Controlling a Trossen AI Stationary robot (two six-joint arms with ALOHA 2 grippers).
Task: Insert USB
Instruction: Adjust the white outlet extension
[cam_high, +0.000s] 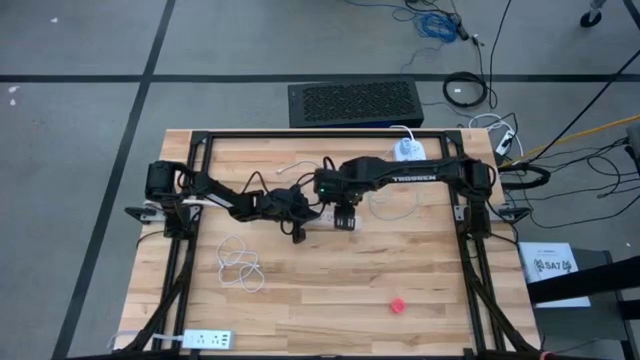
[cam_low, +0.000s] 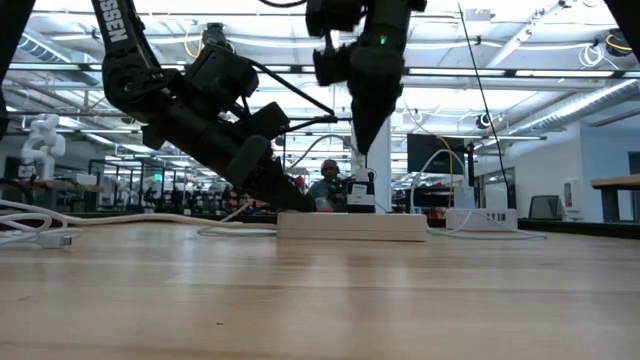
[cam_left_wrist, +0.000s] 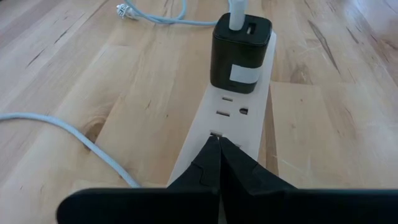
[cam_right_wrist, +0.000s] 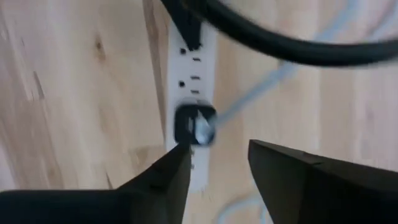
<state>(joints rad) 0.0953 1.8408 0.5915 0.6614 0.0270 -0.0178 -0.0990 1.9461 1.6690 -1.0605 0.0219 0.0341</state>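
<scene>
My tabletop is pale wood planks in a black frame, set on a grey floor with dark lines; a white cable lies coiled on my left side, a second white strip at the near edge, and a small red thing to the right. At the middle my left pincer is pressed together, tip down on the power strip, just beside the black charger plugged into it, with the white USB plug seated in the charger's top. My right pincer hangs above the charger with its fingers apart, holding nothing, and my left arm crosses its view.
</scene>
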